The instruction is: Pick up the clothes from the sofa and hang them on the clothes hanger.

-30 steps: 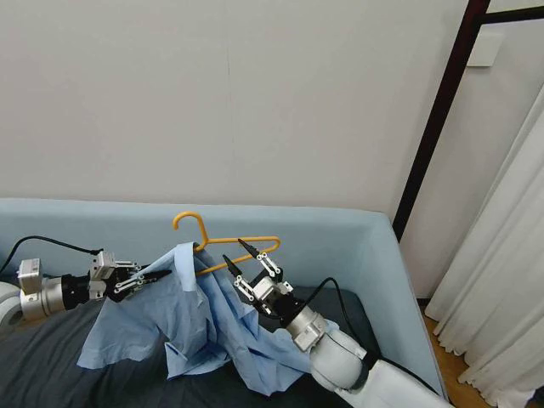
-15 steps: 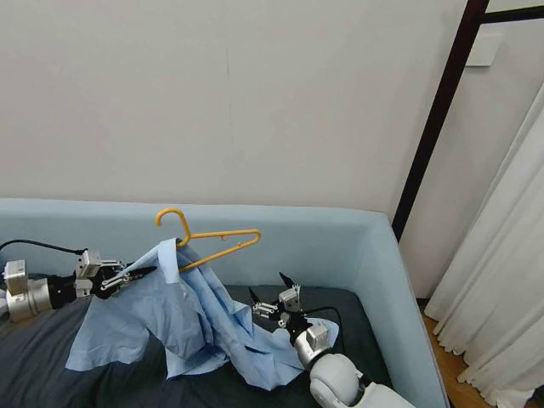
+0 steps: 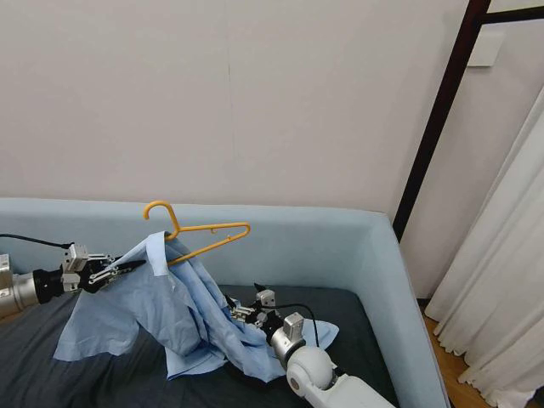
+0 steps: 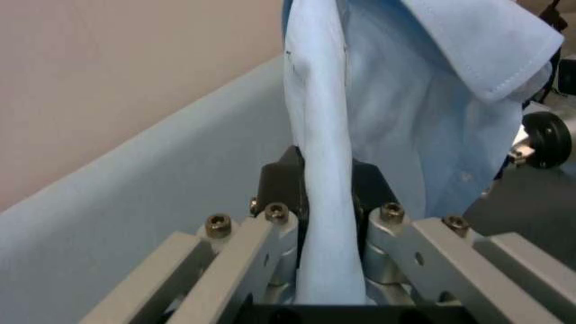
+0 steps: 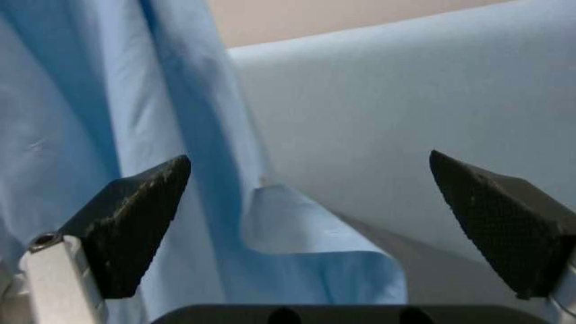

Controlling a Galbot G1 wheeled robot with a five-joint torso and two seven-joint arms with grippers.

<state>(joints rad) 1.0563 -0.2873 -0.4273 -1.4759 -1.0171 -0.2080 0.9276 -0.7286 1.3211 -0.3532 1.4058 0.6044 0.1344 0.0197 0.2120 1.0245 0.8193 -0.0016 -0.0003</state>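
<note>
Shirt [image 3: 170, 297], light blue, is raised over a pale blue sofa [image 3: 357, 246], with a yellow clothes hanger [image 3: 200, 231] poking out at its collar. The left gripper [image 3: 126, 269] has its jaws clamped on a fold of cloth, the collar just beyond them. The right gripper [image 3: 240, 309] sits low by the trailing hem, jaws spread wide, with cloth hanging ahead of them.

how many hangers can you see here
1: a yellow hanger up above the sofa, blue shirt draped on it. Left gripper clamps the shirt; right gripper open, low beside it.
</note>
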